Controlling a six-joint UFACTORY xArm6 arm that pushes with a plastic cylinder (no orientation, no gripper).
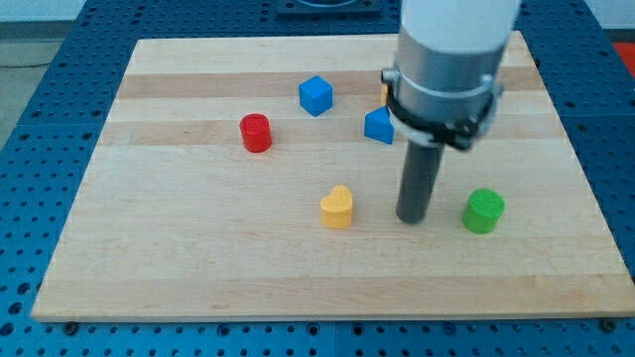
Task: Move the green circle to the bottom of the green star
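Note:
The green circle point(484, 210) is a short green cylinder at the view's lower right of the wooden board point(198, 268). My tip point(413, 219) rests on the board just left of the green circle, with a small gap between them. The yellow heart-shaped block point(337, 206) lies to the left of my tip. No green star shows; the arm's body hides part of the board's upper right.
A red cylinder point(256, 132) sits left of centre. A blue cube point(316, 95) lies near the top middle. A blue block point(379, 126) and an orange sliver point(384, 94) show beside the arm's body. A blue perforated table surrounds the board.

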